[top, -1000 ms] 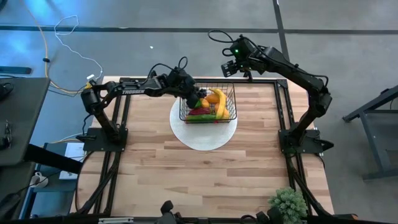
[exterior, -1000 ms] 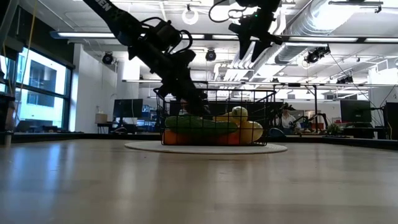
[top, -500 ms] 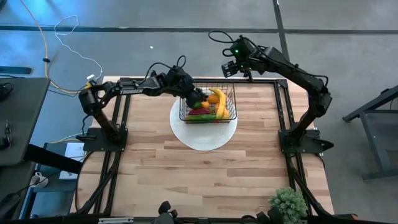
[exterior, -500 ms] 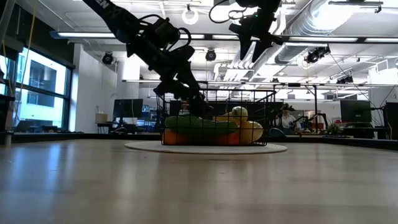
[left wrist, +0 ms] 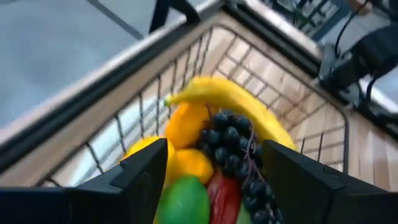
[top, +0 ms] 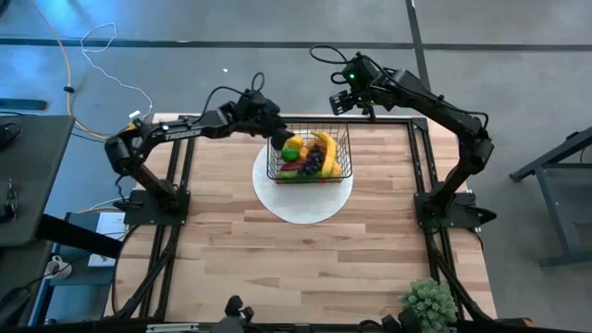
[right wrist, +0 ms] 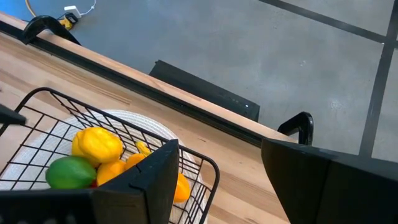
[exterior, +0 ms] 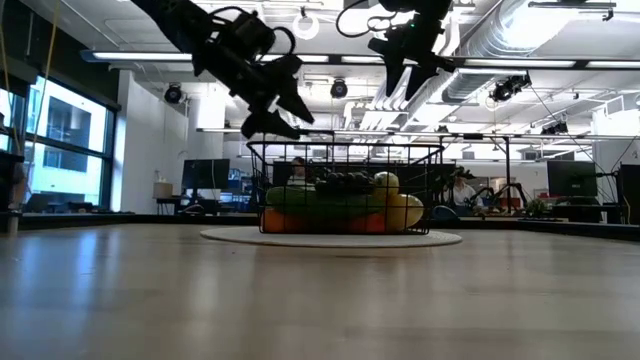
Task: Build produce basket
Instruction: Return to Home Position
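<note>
left gripper (top: 277,139) is seen with its fingers spread wide and nothing between them. in the left wrist view the gap frames the pile and nothing is pinched. a second ago it was sunk down inside the basket (top: 350,148) on its left side; now it's been lifted clear and is held above the rim at the far-left corner. in the low view (exterior: 283,112) it's plainly over the top wire.

what got left behind: the dark grapes (top: 312,162) are now laid on top of the pile, draped beside the banana (top: 326,153), with a lemon (top: 294,141) and a green piece (top: 289,155) just next to them. red and orange bits can be made out lower down through the mesh. the basket itself hasn't been shifted and is parked on the white disc (top: 301,205), toward the far side of the table (top: 277,264).

right gripper (top: 342,100) hasn't been moved at all over that second. it's held high behind the basket's far-right corner, fingers apart and empty.

no loose produce can be spotted on the wood, so the filling is probably finished. the pull-back looks like the arm being sent to rest, with only parking left to do.
</note>
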### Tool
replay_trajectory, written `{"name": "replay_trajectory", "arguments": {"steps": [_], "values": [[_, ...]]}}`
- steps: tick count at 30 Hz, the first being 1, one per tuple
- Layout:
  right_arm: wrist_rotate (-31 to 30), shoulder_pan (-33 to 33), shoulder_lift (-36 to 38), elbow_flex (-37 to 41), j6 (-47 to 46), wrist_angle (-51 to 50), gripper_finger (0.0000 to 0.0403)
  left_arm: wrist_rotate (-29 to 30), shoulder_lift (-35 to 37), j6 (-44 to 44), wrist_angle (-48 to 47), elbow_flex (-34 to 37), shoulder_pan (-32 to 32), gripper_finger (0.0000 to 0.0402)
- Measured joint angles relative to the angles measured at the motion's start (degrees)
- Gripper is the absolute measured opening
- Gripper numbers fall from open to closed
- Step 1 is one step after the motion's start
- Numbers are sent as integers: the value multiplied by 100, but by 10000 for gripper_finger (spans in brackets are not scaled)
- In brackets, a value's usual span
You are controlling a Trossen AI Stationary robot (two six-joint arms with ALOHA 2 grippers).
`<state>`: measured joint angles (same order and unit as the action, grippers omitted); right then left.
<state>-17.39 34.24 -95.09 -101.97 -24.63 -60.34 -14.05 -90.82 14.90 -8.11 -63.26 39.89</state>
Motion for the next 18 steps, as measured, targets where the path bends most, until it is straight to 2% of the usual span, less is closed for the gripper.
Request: {"name": "replay_trajectory", "arguments": {"steps": [9,18], "values": [[0,0,0,0,1,0,211,-74,856,-4,-167,0,219,230],[82,0,0,0,74,2,211,24,2012,-88,-609,209,-249,227]]}}
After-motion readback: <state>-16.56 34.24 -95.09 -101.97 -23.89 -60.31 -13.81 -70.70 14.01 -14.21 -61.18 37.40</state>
